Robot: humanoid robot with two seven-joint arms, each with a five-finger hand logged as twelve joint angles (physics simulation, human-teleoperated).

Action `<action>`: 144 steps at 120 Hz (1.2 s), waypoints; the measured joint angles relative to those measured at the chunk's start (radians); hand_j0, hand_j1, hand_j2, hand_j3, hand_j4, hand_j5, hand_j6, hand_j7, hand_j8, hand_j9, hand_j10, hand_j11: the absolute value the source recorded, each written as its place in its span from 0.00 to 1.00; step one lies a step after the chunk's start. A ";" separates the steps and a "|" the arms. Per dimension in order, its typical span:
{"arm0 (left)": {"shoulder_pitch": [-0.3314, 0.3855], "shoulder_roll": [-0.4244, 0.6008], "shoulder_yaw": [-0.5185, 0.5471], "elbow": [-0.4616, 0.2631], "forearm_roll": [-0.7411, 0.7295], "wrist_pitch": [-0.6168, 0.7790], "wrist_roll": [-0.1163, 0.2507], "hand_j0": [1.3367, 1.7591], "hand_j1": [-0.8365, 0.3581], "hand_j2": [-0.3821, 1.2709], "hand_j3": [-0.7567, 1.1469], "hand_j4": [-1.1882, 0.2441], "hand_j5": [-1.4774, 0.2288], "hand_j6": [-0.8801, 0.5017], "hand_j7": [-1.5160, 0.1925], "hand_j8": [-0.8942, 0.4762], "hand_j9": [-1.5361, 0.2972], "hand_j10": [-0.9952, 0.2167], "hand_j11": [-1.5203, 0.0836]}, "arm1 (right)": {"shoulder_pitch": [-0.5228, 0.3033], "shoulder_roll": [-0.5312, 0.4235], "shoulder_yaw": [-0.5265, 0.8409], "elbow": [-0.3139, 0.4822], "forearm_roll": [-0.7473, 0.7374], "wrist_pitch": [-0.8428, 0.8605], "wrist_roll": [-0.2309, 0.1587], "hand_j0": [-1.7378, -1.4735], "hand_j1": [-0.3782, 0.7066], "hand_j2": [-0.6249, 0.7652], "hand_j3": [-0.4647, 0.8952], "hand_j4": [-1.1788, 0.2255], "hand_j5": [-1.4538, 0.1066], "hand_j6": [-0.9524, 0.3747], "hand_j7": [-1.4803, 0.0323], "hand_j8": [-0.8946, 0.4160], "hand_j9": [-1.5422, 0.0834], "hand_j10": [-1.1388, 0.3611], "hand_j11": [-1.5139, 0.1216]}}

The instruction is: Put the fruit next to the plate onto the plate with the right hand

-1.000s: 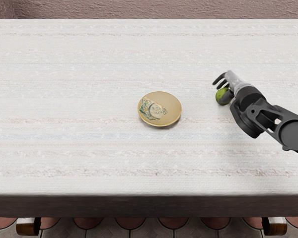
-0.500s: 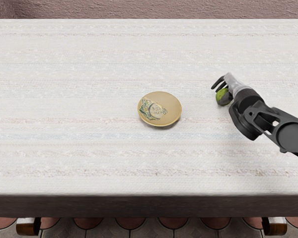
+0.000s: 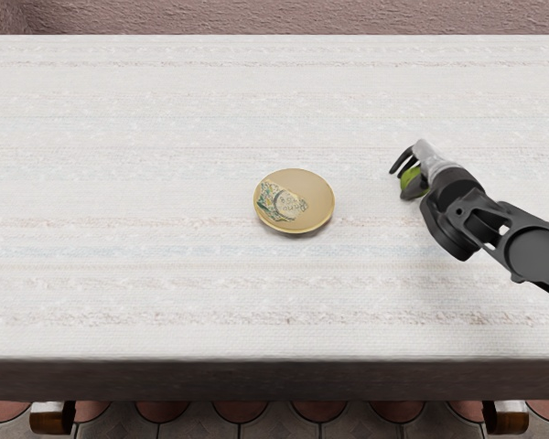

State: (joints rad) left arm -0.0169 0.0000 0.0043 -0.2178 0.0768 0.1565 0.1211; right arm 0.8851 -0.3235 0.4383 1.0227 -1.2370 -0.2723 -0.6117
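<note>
Table [image 3: 165,119]: pale, streaked surface. Right hand [image 3: 414,170]: arm enters from the right edge, fingers curled around the fruit [image 3: 407,183]. Plate [image 3: 322,194]: gold, mid-table, nothing on it. Fruit: small, green, largely hidden, well right of the plate. Judged light, firm and apt to roll, so best enclosed around its middle with moderate pressure.
</note>
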 joint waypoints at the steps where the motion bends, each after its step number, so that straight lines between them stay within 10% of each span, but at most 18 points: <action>1: 0.000 0.000 0.000 0.000 0.000 0.000 0.000 0.76 0.99 0.23 0.40 0.83 0.86 0.63 0.88 0.65 0.84 0.82 0.94 | 0.000 0.000 0.001 0.000 0.000 0.000 0.000 0.36 0.64 0.53 0.34 0.30 0.36 0.29 0.36 0.43 0.37 0.50 0.33; 64: 0.000 0.000 0.000 0.000 0.000 0.000 0.000 0.76 0.99 0.23 0.40 0.83 0.86 0.63 0.88 0.65 0.84 0.82 0.94 | 0.100 -0.015 0.026 0.011 0.206 0.053 -0.001 0.35 0.56 0.47 0.34 0.31 0.31 0.24 0.34 0.40 0.34 0.47 0.31; 144: 0.000 0.000 0.000 0.000 0.000 0.000 0.000 0.76 0.99 0.23 0.40 0.83 0.86 0.63 0.88 0.65 0.84 0.82 0.94 | 0.093 0.073 0.156 0.236 0.334 0.221 0.000 0.34 0.55 0.47 0.34 0.33 0.30 0.22 0.35 0.39 0.34 0.46 0.32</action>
State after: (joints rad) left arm -0.0169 0.0000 0.0048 -0.2178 0.0768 0.1565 0.1212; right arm 0.9777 -0.2501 0.5944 1.2585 -0.9034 -0.0511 -0.6118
